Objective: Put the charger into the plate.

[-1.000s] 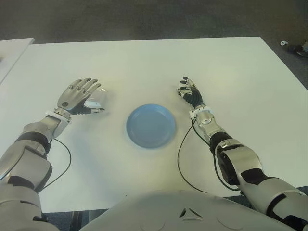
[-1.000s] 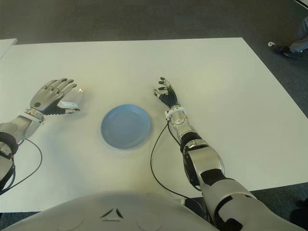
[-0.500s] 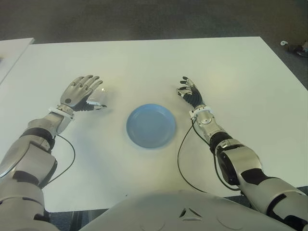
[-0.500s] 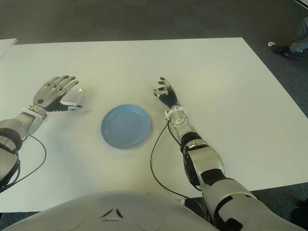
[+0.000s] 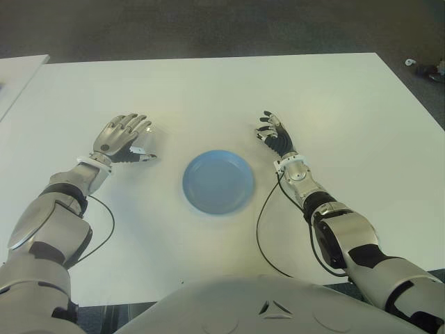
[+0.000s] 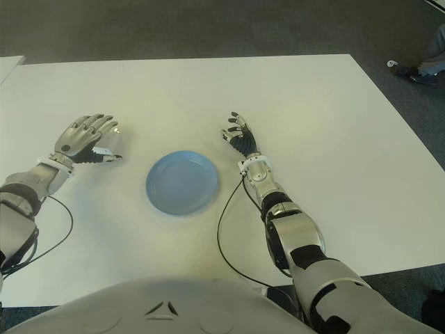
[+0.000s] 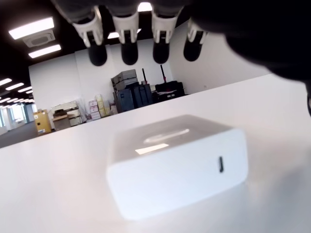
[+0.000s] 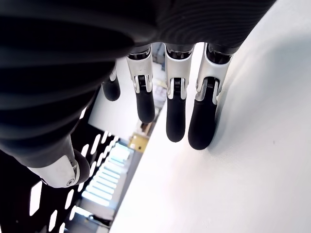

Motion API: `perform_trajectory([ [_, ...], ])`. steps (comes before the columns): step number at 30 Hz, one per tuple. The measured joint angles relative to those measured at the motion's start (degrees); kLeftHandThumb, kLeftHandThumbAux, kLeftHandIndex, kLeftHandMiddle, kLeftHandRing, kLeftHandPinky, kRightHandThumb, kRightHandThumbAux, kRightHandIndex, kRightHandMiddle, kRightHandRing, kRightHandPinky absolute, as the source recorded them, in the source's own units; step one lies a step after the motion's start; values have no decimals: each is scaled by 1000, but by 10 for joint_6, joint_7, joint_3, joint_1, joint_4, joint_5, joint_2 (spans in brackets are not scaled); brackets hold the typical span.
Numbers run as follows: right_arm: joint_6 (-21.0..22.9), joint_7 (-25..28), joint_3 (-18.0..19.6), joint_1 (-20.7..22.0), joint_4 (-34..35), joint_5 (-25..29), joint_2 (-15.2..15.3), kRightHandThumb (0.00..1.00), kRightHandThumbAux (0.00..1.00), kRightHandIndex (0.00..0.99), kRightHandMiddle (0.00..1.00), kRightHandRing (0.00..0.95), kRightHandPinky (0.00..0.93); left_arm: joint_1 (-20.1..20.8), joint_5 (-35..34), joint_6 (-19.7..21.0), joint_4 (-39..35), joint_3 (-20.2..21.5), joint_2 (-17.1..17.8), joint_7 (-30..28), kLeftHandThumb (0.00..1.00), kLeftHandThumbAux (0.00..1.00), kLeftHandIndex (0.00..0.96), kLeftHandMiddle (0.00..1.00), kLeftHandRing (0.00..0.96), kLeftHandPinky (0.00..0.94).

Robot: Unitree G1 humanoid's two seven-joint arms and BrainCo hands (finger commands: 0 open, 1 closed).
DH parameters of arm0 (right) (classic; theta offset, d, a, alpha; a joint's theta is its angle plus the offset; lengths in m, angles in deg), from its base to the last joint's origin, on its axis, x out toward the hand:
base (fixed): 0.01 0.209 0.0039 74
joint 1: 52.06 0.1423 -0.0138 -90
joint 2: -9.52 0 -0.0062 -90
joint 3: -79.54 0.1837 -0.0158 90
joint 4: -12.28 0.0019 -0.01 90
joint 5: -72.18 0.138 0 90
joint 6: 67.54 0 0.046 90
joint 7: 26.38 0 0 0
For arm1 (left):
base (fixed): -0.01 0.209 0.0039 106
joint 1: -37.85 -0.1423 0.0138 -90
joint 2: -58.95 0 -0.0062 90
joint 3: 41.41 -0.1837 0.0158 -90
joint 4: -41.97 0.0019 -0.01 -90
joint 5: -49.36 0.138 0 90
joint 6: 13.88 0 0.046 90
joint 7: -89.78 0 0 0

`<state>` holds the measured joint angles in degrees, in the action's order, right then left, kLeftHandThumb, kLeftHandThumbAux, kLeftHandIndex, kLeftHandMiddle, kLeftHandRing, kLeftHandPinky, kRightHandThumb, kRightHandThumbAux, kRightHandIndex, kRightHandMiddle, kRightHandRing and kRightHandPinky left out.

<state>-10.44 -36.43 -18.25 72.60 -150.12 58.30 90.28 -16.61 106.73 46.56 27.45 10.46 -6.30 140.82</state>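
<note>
A white bench fills most of the eye views, with a blue plate near the centre of the frame. The left robot hand shows left of centre, fingers extended over the charger, a white block lying on the bench just under the palm; in the left wrist view 4 fingertips hang above it without touching, so the hand is spread and has hold of nothing. The charger shows in the eye view only as a pale edge beneath that hand, well apart from the plate and to its left. The right robot hand shows just right of the plate's upper edge, fingers loosely extended and holding nothing. A black cable loops on the bench beside the right forearm.
</note>
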Motion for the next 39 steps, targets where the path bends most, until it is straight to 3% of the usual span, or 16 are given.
perform_trajectory([
  [15,-4,0,-2,-1,0,-3,2,261,624,59,190,271,351,12,-2,21,13,-9,-9,-51,288,255,0,0,0,0],
  [39,-4,14,3,-1,0,-1,4,243,613,58,178,260,350,13,-12,34,17,-12,-10,-93,268,277,0,0,0,0],
])
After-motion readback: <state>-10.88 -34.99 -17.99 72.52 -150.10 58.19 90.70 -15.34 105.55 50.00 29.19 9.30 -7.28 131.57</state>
